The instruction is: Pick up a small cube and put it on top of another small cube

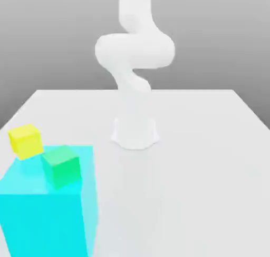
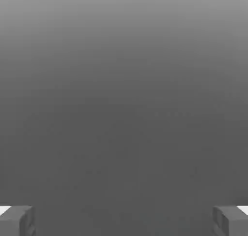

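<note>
1. Exterior view: white table (image 1: 211,161) under a grey backdrop; white arm (image 1: 134,56) rising at centre.
2. Toward the exterior view's left: yellow cube (image 1: 25,140) and green cube (image 1: 60,166), near each other, against a large cyan block (image 1: 47,214).
3. Hand view: claw (image 2: 124,220) spread wide, gripping nothing, over plain grey.

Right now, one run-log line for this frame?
phase: pre-grasp | jaws: open, empty | yellow cube: beside green cube | cyan block: exterior view's left | stack: not yet done

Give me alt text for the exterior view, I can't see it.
A small green cube and a small yellow cube sit near a large translucent cyan block at the exterior view's lower left of a white table. A white robot arm rises from its base at the table's middle.
</note>
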